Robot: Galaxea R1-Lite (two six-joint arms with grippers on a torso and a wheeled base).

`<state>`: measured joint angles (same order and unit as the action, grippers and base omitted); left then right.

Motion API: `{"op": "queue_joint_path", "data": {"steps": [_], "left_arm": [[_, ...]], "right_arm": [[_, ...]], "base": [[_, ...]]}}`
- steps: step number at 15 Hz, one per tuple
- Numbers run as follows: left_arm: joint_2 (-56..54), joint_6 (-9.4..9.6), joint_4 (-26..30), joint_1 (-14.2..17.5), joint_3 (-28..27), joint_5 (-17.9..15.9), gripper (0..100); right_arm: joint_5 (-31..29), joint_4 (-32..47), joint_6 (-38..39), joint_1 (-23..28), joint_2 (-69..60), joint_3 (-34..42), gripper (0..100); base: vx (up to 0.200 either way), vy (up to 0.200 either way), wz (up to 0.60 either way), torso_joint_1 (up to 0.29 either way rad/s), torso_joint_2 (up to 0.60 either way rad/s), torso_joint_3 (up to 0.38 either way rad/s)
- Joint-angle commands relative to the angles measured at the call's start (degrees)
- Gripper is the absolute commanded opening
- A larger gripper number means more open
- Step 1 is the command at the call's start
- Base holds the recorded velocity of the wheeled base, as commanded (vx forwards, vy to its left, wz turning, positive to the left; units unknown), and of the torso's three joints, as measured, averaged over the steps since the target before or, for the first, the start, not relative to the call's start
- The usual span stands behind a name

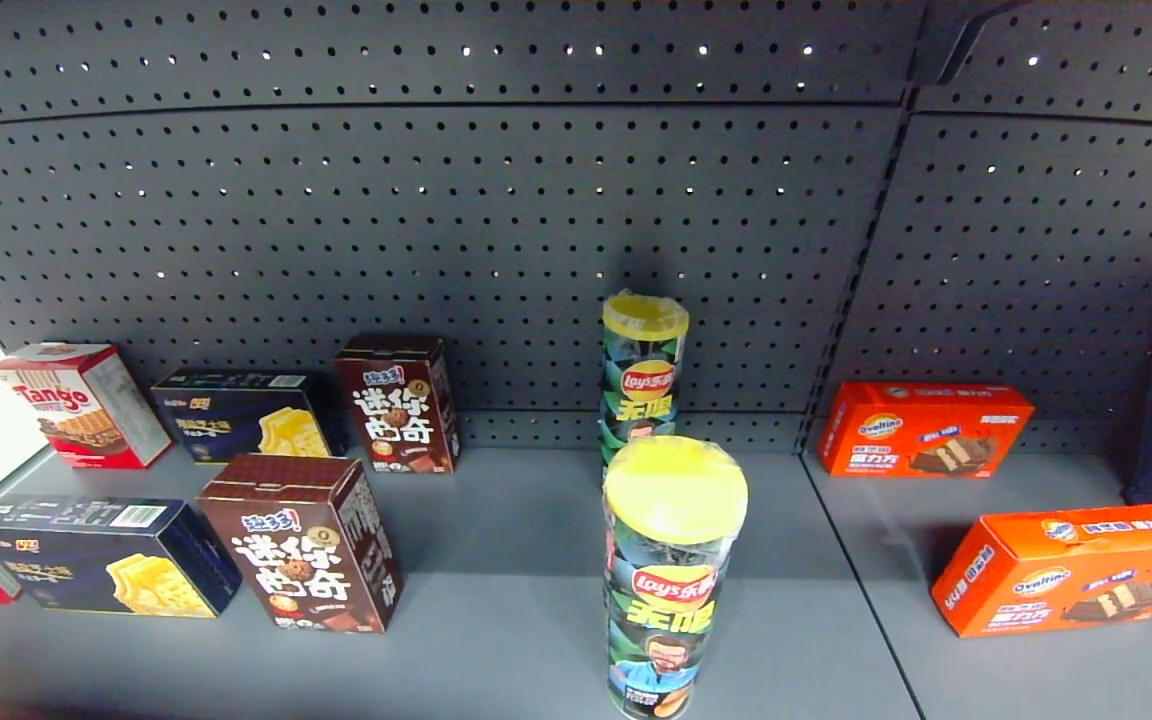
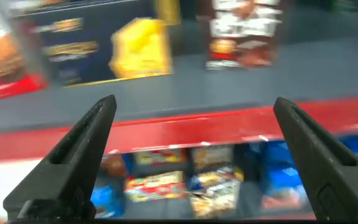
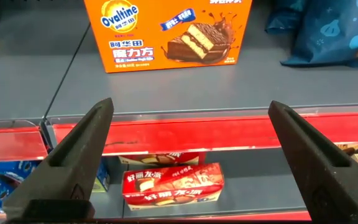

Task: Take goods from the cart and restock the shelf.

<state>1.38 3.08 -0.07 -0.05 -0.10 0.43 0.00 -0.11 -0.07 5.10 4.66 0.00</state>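
Two cans stand upright mid-shelf (image 1: 516,540): the front can (image 1: 671,580) near the edge, the back can (image 1: 643,375) behind it against the pegboard (image 1: 436,220). On the left side sit a front brown box (image 1: 308,540) and a front navy box (image 1: 101,555), with a second of each and a red wafer box (image 1: 81,403) behind them. On the right side lie a front orange box (image 1: 1071,568) and a rear orange box (image 1: 921,428).

The left gripper (image 2: 194,106) is spread wide and pinches nothing. It hangs outside the shelf's red edge strip (image 2: 197,127), with the front navy and brown boxes well beyond it on the shelf.

The right gripper (image 3: 190,106) is likewise spread and bare, level with the strip. The front orange box sits past its fingers, apart from them, with a blue bag (image 3: 328,28) beside it. A red packet (image 3: 173,185) lies on the lower shelf between the fingers.
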Motion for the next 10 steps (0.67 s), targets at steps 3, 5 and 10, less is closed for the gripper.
{"op": "queue_joint_path", "data": {"steps": [3, 5, 10], "left_arm": [[-1.2, -1.15, 0.0, 0.0, 0.0, 0.5, 100], [-1.3, -3.61, -0.2, 0.0, 0.0, 1.1, 100], [-1.3, -3.52, -0.1, 0.0, 0.0, 0.6, 100]], "right_arm": [[0.1, 0.0, 0.0, 0.0, 0.3, 0.0, 100], [0.0, -0.1, 0.0, 0.0, 0.3, 0.0, 100], [0.0, 0.0, 0.0, -0.1, 0.3, 0.0, 100]], "base": [[0.000, 0.000, 0.00, 0.000, 0.00, 0.000], [0.000, 0.000, 0.00, 0.000, 0.00, 0.000], [0.000, 0.000, 0.00, 0.000, 0.00, 0.000]]}}
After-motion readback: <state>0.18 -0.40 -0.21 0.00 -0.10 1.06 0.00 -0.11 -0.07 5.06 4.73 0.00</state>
